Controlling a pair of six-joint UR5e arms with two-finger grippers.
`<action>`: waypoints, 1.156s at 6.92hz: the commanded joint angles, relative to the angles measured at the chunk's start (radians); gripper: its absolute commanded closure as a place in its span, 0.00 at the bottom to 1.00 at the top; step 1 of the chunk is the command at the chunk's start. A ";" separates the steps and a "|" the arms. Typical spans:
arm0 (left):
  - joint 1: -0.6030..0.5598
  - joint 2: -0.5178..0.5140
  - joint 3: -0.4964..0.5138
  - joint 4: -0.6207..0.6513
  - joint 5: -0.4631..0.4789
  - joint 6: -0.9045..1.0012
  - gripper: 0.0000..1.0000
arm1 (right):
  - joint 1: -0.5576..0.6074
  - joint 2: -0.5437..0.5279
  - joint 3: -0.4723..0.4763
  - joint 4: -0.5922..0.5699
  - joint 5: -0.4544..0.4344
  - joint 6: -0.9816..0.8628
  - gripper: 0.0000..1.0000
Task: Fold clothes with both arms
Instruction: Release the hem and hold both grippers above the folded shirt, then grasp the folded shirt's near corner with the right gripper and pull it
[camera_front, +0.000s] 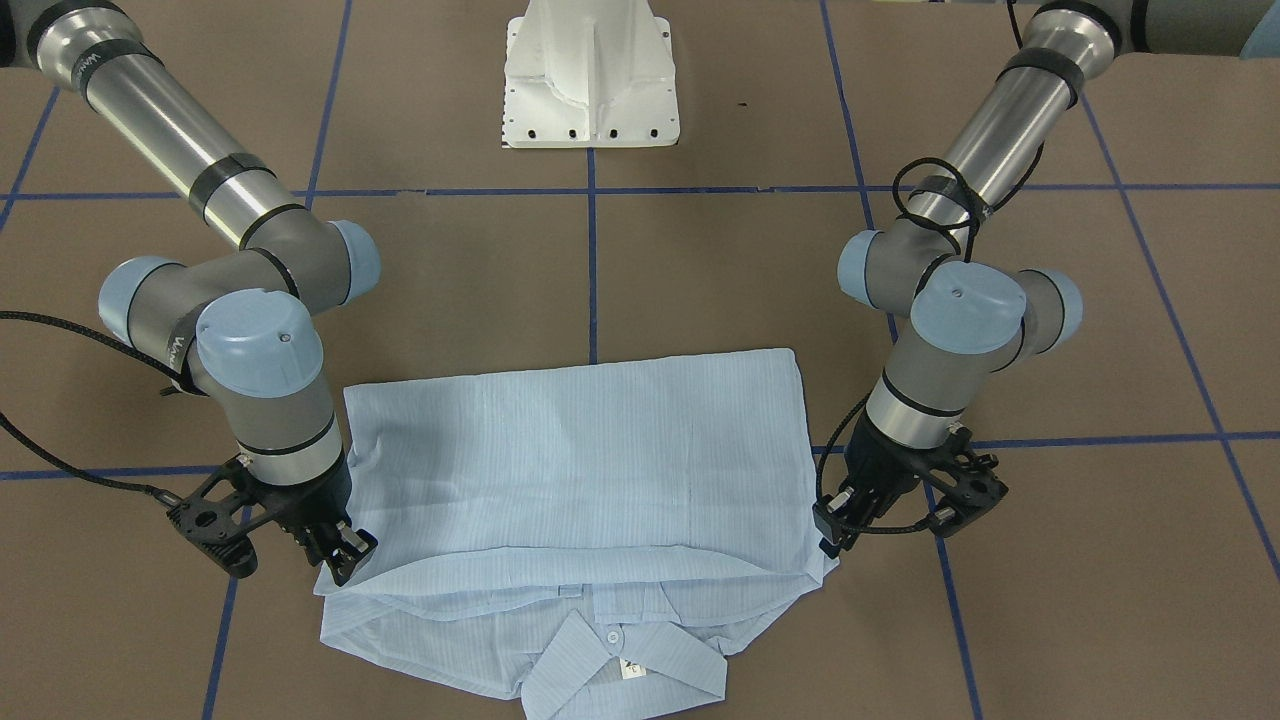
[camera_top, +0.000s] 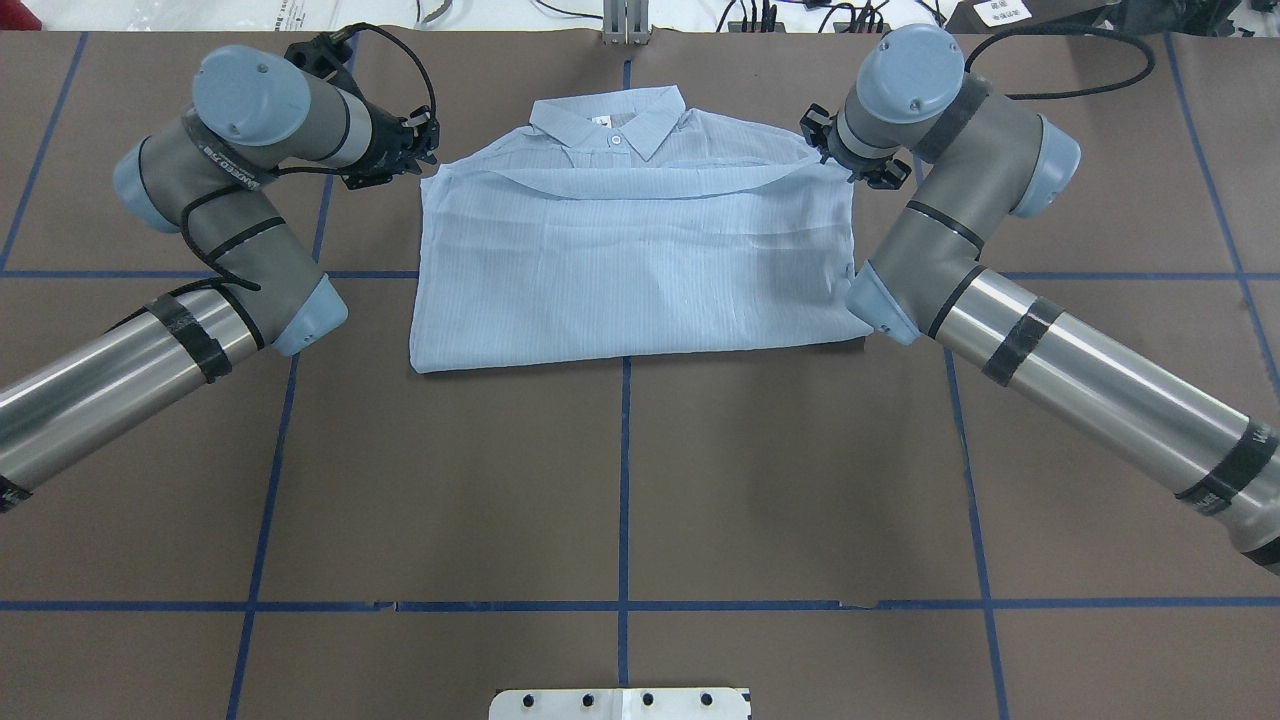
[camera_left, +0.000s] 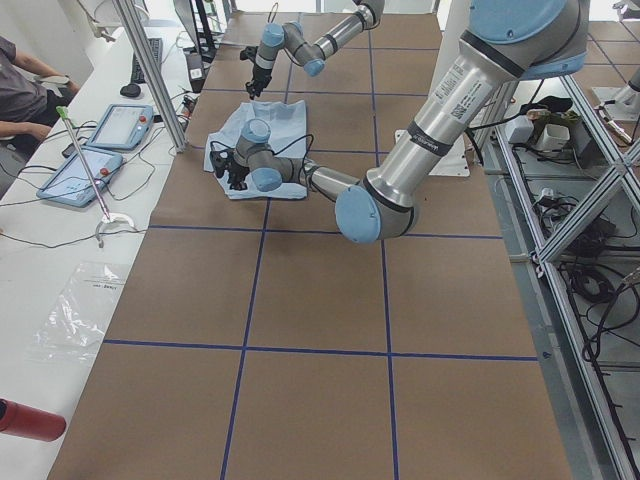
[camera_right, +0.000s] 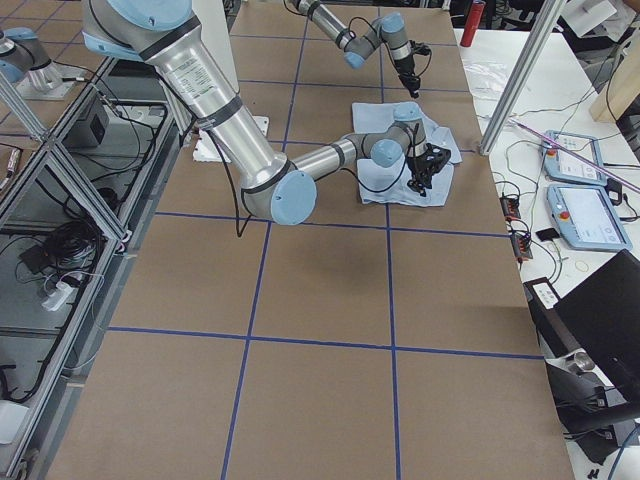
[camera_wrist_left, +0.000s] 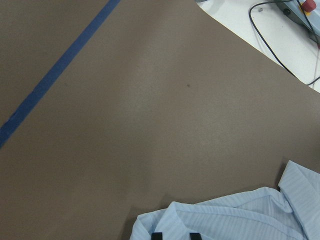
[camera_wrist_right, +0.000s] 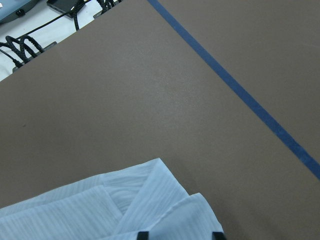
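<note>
Lying crosswise between them, the shirt (camera_front: 580, 460) is flanked at its hem corners: left gripper (camera_front: 828, 530) seen narrowly parted, right gripper (camera_front: 350, 555) wider, nothing clearly held.

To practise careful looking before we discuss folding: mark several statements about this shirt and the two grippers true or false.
1. The shirt has its lower half folded up over its body, leaving the collar uncovered. True.
2. The shirt hangs in the air between the grippers. False: it lies on the table.
3. The left gripper and the right gripper are at opposite ends of the folded-over edge. True.
4. The collar points towards the robot's pedestal. False: it lies on the side away from the base.
5. A white tag shows at the collar. True.
</note>
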 joint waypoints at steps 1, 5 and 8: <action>0.000 0.002 -0.005 -0.003 0.000 0.000 0.70 | -0.006 -0.083 0.137 0.001 0.011 0.018 0.00; 0.000 0.010 -0.007 -0.003 0.000 0.005 0.70 | -0.126 -0.366 0.350 0.191 0.008 0.214 0.00; 0.000 0.014 -0.008 -0.006 0.000 0.003 0.70 | -0.166 -0.383 0.358 0.214 0.002 0.248 0.00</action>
